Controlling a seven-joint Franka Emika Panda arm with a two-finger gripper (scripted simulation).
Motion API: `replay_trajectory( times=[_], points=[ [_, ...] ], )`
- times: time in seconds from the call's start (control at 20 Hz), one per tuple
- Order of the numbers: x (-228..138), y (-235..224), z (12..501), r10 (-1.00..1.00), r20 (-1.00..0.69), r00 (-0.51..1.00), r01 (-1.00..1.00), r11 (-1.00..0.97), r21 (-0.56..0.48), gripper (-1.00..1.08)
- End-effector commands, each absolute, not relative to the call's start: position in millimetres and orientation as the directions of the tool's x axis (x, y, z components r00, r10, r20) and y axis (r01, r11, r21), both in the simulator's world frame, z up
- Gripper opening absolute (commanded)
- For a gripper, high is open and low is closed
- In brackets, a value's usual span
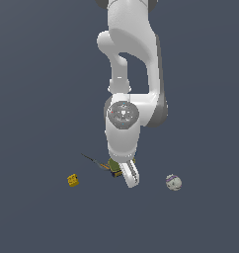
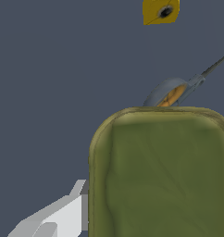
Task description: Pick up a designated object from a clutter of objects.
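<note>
The designated object, a squat tin with an olive-green top (image 2: 160, 176), fills much of the wrist view. In the exterior view the tin (image 1: 113, 167) sits low under the white arm, mostly hidden by the hand. My gripper (image 1: 124, 175) is down at the tin. One white finger (image 2: 58, 217) lies right against the tin's side, and the other finger is hidden. Of the clutter, grey scissors with orange handles (image 2: 174, 92) lie just beyond the tin, also seen as scissors (image 1: 92, 160) in the exterior view.
A small yellow block (image 1: 73, 180) lies toward the exterior view's left of the tin, and shows as a yellow block (image 2: 161, 11) in the wrist view. A white ball with purple marks (image 1: 174, 182) rests toward the exterior view's right.
</note>
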State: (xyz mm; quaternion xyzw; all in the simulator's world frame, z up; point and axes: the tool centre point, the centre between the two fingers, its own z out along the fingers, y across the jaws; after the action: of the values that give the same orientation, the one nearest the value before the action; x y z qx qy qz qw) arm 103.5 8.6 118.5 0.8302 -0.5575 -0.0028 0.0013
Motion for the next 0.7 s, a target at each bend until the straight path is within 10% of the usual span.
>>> replay_trajectory(
  times=[0.0,0.65],
  points=[
    [91.1,5.3,136.8,-0.926,-0.002,0.378,-0.926,-0.378,0.0,-1.0],
    [18.4,-10.7,221.6,-0.926,-0.003,0.378,-0.926,-0.378,0.0,-1.0]
  ],
)
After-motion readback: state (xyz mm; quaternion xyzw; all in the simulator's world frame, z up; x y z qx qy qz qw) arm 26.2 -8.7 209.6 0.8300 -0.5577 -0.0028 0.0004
